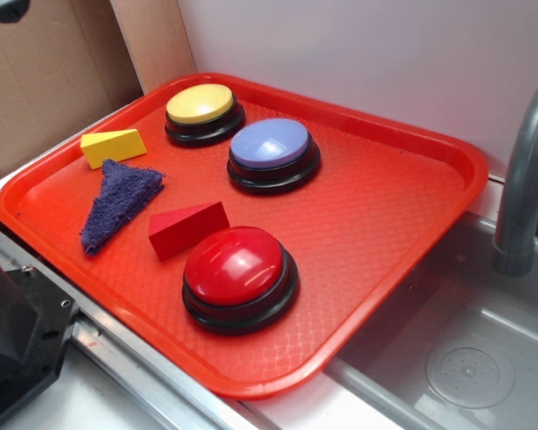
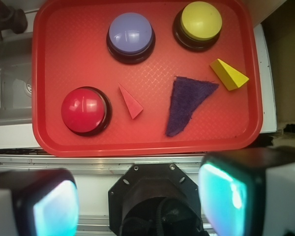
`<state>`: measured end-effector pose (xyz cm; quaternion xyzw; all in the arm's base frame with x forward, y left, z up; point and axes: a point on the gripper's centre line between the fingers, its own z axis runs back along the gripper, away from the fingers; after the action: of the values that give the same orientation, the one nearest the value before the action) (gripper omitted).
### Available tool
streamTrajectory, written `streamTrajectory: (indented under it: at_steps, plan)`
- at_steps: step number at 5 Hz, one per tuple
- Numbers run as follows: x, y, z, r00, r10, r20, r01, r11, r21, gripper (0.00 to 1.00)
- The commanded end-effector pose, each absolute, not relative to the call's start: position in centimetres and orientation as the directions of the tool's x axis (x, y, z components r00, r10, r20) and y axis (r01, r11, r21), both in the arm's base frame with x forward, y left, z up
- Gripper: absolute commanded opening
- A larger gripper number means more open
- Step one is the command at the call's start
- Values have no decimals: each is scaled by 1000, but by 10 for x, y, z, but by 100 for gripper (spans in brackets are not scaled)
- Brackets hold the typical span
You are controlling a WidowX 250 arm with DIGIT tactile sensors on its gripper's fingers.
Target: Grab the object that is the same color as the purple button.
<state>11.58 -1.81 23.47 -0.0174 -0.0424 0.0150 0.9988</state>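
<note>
Item: flat triangular fuzzy dark blue-purple cloth wedge (image 2: 188, 102), lower right of centre in wrist view on red plastic tray (image 2: 64, 142), fingers (image 2: 221, 191) apart, well short; risk: thin limp cloth slips, or neighbouring yellow solid wedge (image 2: 229, 74) is taken instead.

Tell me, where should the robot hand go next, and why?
Probably forward over the tray and down toward the purple cloth. It matches the purple button, lies flat between the red wedge and yellow wedge, and the hand looks open, off the tray, holding nothing.
</note>
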Motion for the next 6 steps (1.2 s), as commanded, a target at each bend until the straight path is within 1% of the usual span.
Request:
streamTrajectory:
  at_steps: [1, 2, 3, 4, 5, 6]
  plan:
    - [116, -18, 235, 996, 31, 84, -29, 999, -36, 100]
    - [121, -10, 231, 987, 132, 92, -127, 990, -59, 100]
    - [127, -1, 222, 967, 235, 97, -232, 972, -49, 100]
    - [140, 17, 194, 918, 387, 87, -381, 922, -72, 100]
    - [147, 29, 165, 867, 487, 104, -482, 873, -70, 100]
    - [152, 45, 134, 807, 575, 137, -568, 818, -90, 100]
